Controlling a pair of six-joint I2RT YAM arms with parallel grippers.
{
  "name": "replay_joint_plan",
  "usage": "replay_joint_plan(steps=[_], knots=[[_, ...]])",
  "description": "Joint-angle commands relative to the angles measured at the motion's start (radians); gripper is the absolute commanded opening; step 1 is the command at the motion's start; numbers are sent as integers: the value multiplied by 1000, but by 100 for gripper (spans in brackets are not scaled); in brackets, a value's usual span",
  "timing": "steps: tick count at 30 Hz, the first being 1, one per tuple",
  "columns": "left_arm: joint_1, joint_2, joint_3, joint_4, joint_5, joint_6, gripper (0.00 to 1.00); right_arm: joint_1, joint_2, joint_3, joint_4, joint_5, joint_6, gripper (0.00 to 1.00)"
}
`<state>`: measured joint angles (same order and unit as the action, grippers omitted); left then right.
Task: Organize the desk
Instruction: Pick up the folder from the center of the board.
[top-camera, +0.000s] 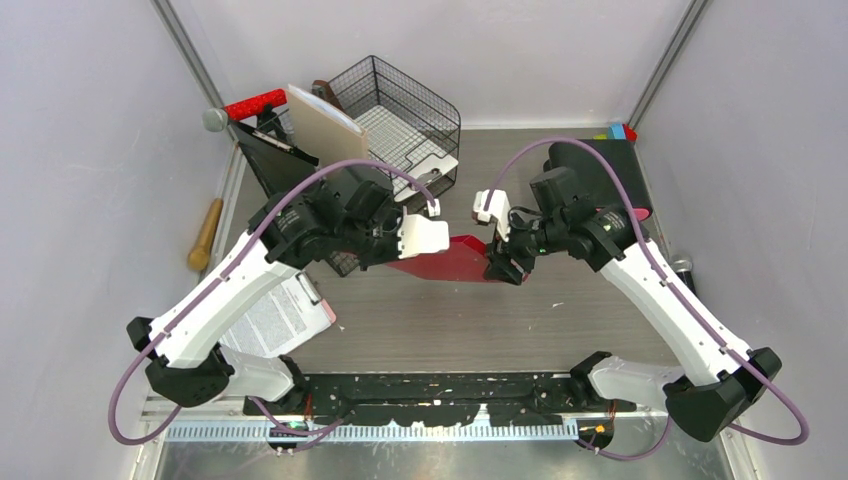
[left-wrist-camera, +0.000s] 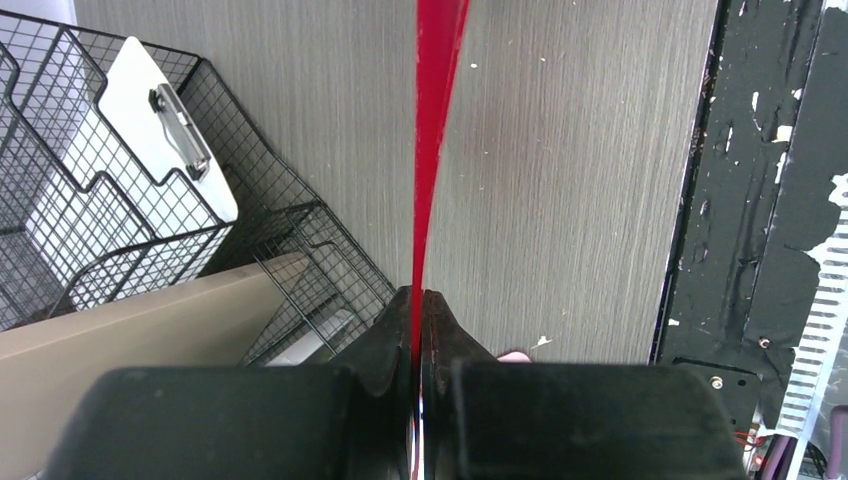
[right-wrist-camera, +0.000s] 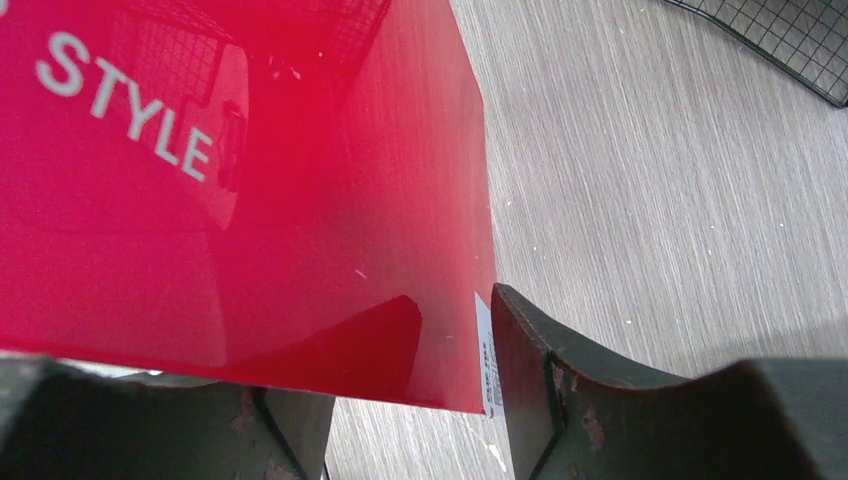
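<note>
A glossy red folder (top-camera: 450, 262) printed "STYLE" hangs just above the middle of the grey wood-grain desk (top-camera: 520, 320). My left gripper (top-camera: 397, 256) is shut on its left edge. In the left wrist view the folder (left-wrist-camera: 435, 120) shows edge-on as a thin red strip, pinched at my left gripper (left-wrist-camera: 418, 300). My right gripper (top-camera: 505, 265) is open at the folder's right corner. In the right wrist view the folder (right-wrist-camera: 250, 200) covers one finger, and the other finger (right-wrist-camera: 540, 380) stands just beside its labelled edge, with my right gripper (right-wrist-camera: 400, 370) straddling that corner.
A black wire-mesh tray rack (top-camera: 400, 115) holding a white clipboard (left-wrist-camera: 150, 120) stands at the back left. A tan board (top-camera: 325, 125) and a black clipboard (top-camera: 270, 155) lean beside it. A black drawer unit (top-camera: 600, 165) is at the back right. A printed sheet (top-camera: 275, 320) lies under the left arm.
</note>
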<state>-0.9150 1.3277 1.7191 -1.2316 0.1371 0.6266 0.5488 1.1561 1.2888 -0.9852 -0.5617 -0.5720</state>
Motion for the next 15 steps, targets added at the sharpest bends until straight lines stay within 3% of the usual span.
replay_joint_plan(steps=[1,15], knots=[[18,-15,53,39,56,-36,0,8,-34,-28,75,6,13,58],[103,-41,1,46,203,-79,0,2,-98,-38,134,-40,73,56]])
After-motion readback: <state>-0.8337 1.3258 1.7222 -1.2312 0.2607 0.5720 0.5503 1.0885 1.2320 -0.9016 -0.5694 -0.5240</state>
